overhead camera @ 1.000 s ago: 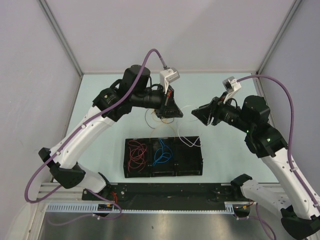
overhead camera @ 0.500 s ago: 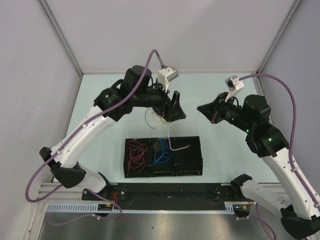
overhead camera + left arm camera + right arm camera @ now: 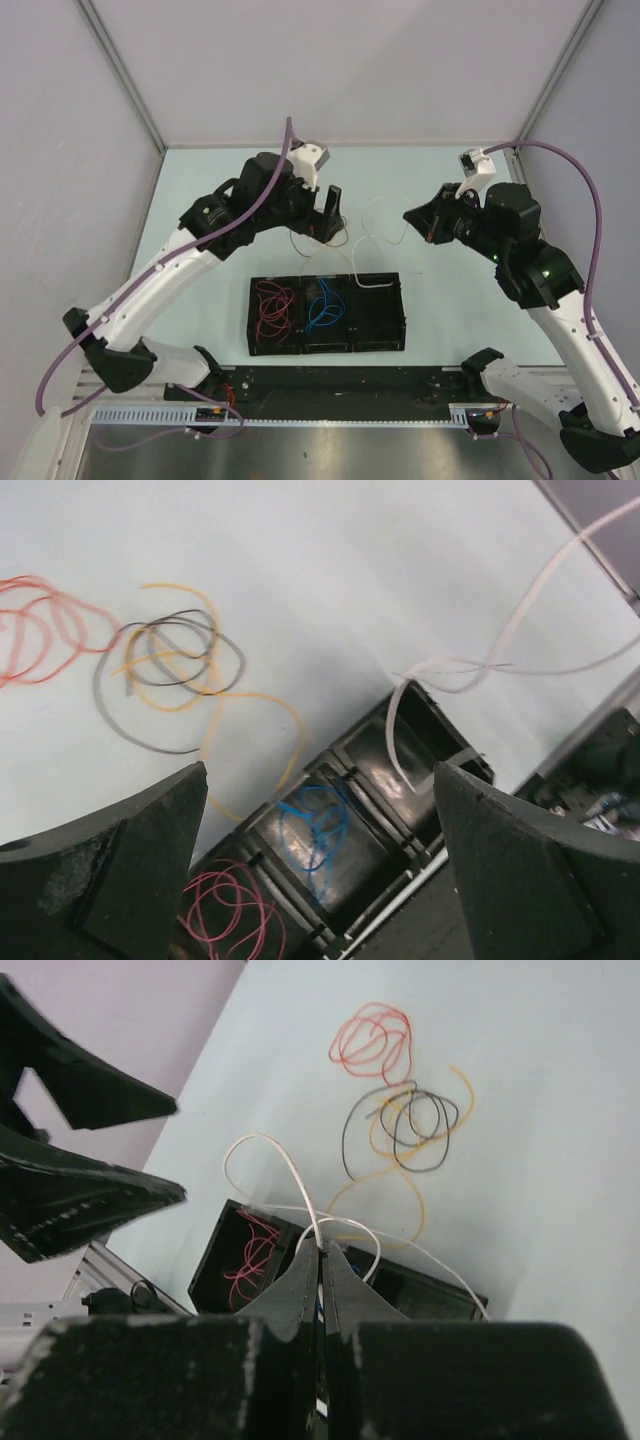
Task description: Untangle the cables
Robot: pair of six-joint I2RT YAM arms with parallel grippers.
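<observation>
A black three-compartment tray lies on a pale table. On the far side of the tray's left half, the left gripper hovers with its jaws spread wide and nothing between them. It is above a loose tangle of orange, brown and red cables, probably poised to take the next strand. The tray's left compartment holds a red cable and the middle one a blue cable, apparently one colour per compartment. A pinkish-white cable dips into the right compartment and rises over the tray's far edge to the right gripper. Its jaws are pinched tight on the strand, likely keeping it clear of the others.
</observation>
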